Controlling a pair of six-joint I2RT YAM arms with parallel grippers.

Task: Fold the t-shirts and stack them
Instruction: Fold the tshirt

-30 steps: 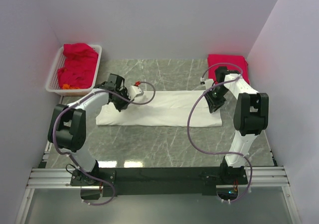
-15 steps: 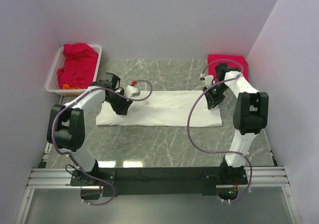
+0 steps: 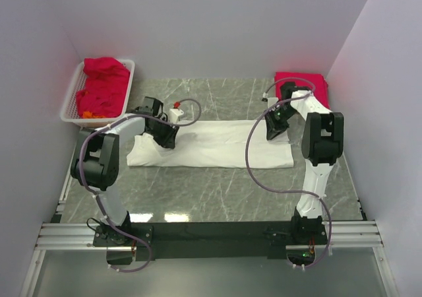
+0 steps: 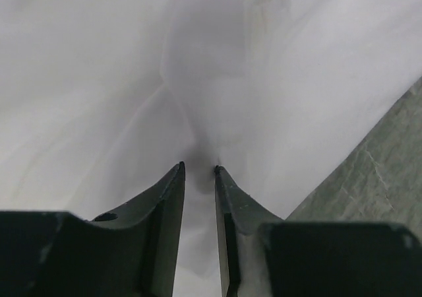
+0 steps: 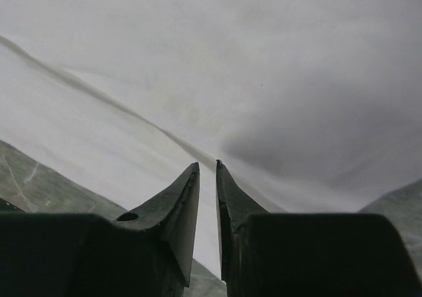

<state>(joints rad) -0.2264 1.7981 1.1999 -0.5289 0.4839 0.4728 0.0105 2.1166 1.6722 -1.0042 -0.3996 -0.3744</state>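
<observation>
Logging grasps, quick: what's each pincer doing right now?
Left pincer: part open at the white cloth t-shirt.
Right pincer: closed; whether it holds cloth cannot be told.

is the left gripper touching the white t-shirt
Touching. The left wrist view shows the left gripper with its fingers nearly closed on a pucker of the white t-shirt, creases converging at the tips.

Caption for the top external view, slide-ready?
Left gripper and right gripper are at opposite ends of a white t-shirt; red shirts fill the basket, a folded red shirt lies far right.
</observation>
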